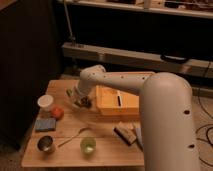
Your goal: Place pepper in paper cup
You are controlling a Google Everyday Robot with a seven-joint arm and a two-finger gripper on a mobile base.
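Gripper point(78, 98) low over the table point(67, 152) beside the orange tray point(111, 104), fingers point(83, 102) pressed together (paper cup point(46, 103) nearby)

No text, label, brand, number or sign can be read on anything, not on the paper cup point(45, 102), not on the orange box point(117, 101), and not on the closed pincer point(80, 100), which is low over the tabletop point(107, 150) between the cup and that box.

lab-like room, metal rack point(135, 53), floor cables point(204, 134)
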